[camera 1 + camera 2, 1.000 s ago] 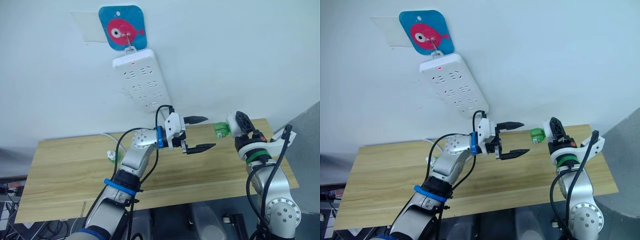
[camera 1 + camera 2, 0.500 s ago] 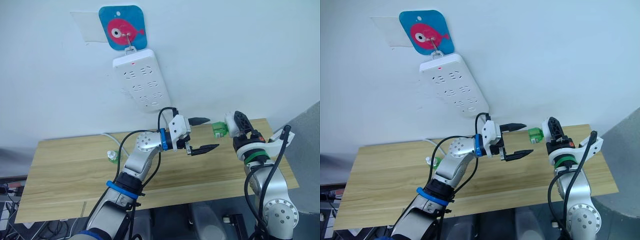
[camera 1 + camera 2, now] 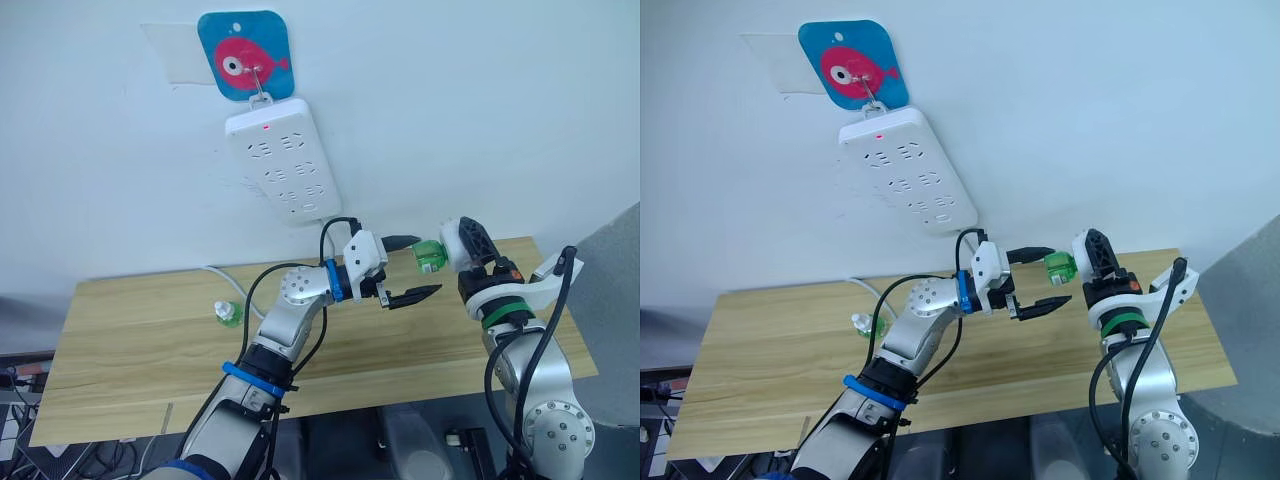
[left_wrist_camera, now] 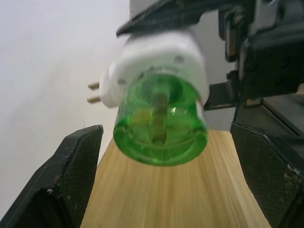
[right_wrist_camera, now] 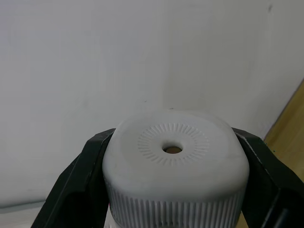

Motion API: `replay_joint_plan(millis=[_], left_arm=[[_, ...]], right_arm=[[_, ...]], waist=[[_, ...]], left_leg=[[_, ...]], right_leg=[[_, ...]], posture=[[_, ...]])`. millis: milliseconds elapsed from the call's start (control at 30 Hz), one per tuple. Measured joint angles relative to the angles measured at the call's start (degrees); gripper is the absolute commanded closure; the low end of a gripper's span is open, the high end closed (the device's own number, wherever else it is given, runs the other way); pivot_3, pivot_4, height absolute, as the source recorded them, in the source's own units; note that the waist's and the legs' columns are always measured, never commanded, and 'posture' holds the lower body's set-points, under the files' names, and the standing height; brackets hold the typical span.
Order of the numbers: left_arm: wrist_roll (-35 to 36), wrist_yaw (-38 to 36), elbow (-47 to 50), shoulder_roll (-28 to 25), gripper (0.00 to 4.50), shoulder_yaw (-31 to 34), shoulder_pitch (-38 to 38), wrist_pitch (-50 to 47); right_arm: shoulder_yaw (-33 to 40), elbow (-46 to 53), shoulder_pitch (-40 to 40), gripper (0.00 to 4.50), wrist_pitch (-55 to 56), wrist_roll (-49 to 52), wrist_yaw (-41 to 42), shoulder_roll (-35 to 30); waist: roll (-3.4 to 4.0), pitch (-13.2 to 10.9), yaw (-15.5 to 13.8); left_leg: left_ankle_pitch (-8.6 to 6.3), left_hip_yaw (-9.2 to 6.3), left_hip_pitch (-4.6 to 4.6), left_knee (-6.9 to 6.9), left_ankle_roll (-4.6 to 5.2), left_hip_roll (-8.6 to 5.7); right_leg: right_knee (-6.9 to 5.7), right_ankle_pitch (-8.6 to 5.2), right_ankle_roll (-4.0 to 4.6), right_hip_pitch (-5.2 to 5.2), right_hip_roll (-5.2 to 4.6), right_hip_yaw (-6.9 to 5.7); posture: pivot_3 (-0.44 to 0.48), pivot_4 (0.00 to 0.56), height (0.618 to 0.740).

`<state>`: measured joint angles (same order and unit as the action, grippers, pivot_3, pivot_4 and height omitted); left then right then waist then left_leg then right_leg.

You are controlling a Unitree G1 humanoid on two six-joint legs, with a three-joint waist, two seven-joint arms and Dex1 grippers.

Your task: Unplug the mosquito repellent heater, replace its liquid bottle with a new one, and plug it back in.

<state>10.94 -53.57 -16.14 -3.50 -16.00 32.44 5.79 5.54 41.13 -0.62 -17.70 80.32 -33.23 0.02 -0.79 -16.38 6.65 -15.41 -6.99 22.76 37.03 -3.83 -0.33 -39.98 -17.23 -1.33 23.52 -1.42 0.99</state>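
Observation:
My right gripper [image 3: 458, 246] is shut on the white mosquito repellent heater [image 5: 173, 164] and holds it in the air above the table's right part. The heater's two plug prongs [image 4: 94, 93] are bare. Its green liquid bottle [image 4: 160, 126] is still fitted in it and points toward my left gripper [image 3: 427, 266]. That gripper is open, one black finger [image 4: 71, 183] on each side of the bottle's line, just short of its base. A second small green bottle [image 3: 228, 314] with a white cap stands on the wooden table [image 3: 130, 340], far left.
A long white power strip [image 3: 283, 160] with a red light hangs slanted on the wall from a hook on a blue fish plaque [image 3: 243, 55]. Its white cable runs down onto the table. The table's right edge is close behind the right arm.
My left gripper has reached further right, still open. The right gripper has brought the heater and bottle leftward, so the bottle now meets the left fingertips.

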Motion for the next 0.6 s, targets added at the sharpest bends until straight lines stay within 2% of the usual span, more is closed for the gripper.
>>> replay_joint_plan(millis=[600], left_arm=[[0.45,0.74,-0.13,1.51,0.02,0.37,0.56,-0.35]], right_arm=[[-2.42,1.61,-1.21,1.5,2.03,-0.8,-5.23,0.4]], waist=[[0.0,0.0,0.32]], left_leg=[[0.0,0.01,0.0,0.01,0.0,0.0]], right_leg=[[-0.01,0.0,0.0,0.0,0.01,-0.01]], posture=[[-0.201,0.266,0.74]])
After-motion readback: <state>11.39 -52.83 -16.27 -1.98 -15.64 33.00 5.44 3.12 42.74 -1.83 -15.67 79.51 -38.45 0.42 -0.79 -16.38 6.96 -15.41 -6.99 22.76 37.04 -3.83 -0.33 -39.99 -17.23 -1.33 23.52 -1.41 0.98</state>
